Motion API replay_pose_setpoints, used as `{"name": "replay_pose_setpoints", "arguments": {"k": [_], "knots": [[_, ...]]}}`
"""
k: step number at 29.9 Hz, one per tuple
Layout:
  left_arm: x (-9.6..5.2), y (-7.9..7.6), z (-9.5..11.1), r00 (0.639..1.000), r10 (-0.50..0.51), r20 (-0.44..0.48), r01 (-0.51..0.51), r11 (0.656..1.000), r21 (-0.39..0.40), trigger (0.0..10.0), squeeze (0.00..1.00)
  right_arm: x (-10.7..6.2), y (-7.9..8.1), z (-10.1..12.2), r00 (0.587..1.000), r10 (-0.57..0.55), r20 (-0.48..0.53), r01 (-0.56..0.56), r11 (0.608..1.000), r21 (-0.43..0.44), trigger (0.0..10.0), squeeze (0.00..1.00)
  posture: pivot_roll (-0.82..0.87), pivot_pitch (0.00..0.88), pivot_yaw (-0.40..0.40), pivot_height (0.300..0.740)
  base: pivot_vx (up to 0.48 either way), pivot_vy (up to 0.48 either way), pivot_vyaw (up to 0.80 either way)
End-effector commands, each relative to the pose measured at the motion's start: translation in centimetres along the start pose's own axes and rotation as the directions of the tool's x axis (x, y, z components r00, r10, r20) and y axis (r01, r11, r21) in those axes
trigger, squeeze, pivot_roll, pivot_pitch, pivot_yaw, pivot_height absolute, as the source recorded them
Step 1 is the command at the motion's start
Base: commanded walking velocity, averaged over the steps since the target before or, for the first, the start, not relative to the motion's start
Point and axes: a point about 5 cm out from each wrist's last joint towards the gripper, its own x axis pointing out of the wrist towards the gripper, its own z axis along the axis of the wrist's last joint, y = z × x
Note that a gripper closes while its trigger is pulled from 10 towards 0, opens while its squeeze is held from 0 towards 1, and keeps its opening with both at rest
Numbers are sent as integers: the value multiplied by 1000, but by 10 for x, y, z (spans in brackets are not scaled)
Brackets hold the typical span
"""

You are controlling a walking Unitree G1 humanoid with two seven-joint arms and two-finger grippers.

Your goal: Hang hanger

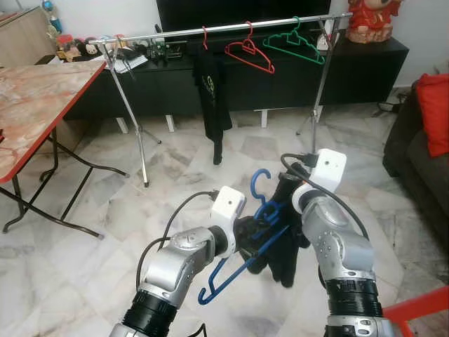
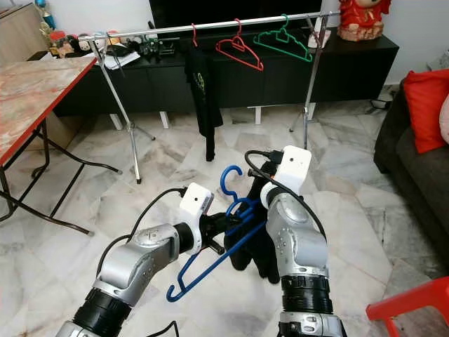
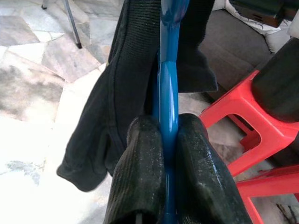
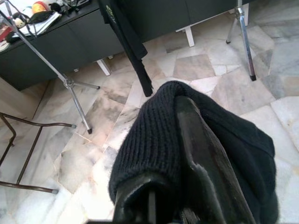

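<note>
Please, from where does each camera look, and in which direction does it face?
Left eye view: on the head, facing forward and down at the clothes rail; both silver arms show, the left holding the blue hanger, the right the black garment.
Right eye view: the head's other eye, same scene.
Left wrist view: on the left wrist, along the left pincer, shut on the blue hanger.
Right wrist view: on the right wrist, along the right pincer, wrapped in the black garment.
Shared: all four views show the black garment.

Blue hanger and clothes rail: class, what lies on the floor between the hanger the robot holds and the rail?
Bare marble floor only. In the left eye view, nothing stands between the blue hanger and the clothes rail; a black garment hangs from the rail.
</note>
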Motion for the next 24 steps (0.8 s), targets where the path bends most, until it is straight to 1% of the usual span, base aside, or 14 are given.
{"name": "replay_pose_setpoints", "arguments": {"k": [1, 3, 4, 6, 8, 11, 15, 16, 17, 18, 19, 22, 23, 24], "knots": [[1, 0, 2, 1000, 8, 12, -8, 1000, 7, 10000, 0, 0, 16, 11, 997, 65, 41, -65, 998, -5, 10000, 0, -40, 3, 71, 740, 0, 0, 0], [2, 3, 4, 999, 38, 26, -38, 999, 5, 10000, 0, -2, 18, 9, 997, 72, 38, -72, 997, 0, 10000, 0, -40, 3, 71, 740, 0, 0, 0], [3, 5, 6, 998, 51, 38, -51, 999, -6, 10000, 0, -4, 23, 6, 995, 95, 35, -95, 995, 8, 10000, 0, -47, 0, 70, 740, 0, 0, 0], [3, 5, 6, 998, 52, 39, -51, 999, -8, 10000, 0, -5, 25, 5, 994, 105, 33, -106, 994, 10, 10000, 0, -47, 0, 70, 740, 0, 0, 0], [4, 6, 6, 998, 52, 38, -51, 999, -13, 10000, 0, -8, 33, 4, 989, 145, 38, -146, 989, 29, 10000, 0, -47, 0, 70, 740, 0, 0, 0], [5, 6, 5, 998, 54, 40, -53, 998, -21, 10000, 0, -11, 39, 4, 984, 176, 42, -178, 983, 38, 10000, 0, -53, 0, 68, 740, 0, 0, 0], [8, 6, 8, 994, 80, 71, -77, 996, -45, 10000, 0, -17, 48, 3, 974, 222, 34, -224, 969, 101, 10000, 0, -55, 0, 66, 740, 0, 0, 0], [8, 6, 8, 994, 80, 71, -77, 996, -45, 10000, 0, -17, 48, 3, 974, 222, 34, -224, 969, 101, 10000, 0, -55, 0, 66, 740, 0, 0, 0], [8, 8, 9, 991, 100, 88, -96, 994, -47, 10000, 0, -19, 48, 2, 974, 224, 30, -226, 968, 110, 10000, 0, -55, 0, 66, 740, 0, 0, 0], [9, 12, 17, 978, 146, 147, -136, 988, -77, 10000, 0, -24, 53, 1, 970, 243, 26, -245, 962, 125, 10000, 0, -55, 0, 66, 740, 0, 0, 0], [9, 12, 17, 978, 146, 147, -136, 988, -77, 10000, 0, -24, 53, 1, 970, 243, 26, -245, 962, 125, 10000, 0, -55, 0, 66, 740, 0, 0, 0], [9, 15, 24, 966, 165, 201, -145, 983, -111, 10000, 0, -29, 56, -3, 965, 261, 15, -261, 957, 125, 10000, 0, -63, 0, 67, 740, 0, 0, 0], [8, 15, 28, 959, 164, 232, -141, 984, -113, 10000, 0, -31, 57, -7, 963, 269, 1, -268, 958, 102, 10000, 0, -63, 0, 67, 740, 0, 0, 0], [8, 15, 29, 957, 163, 241, -140, 984, -109, 10000, 0, -32, 57, -8, 963, 271, -3, -269, 959, 93, 10000, 0, -63, 0, 67, 740, 0, 0, 0]]}}
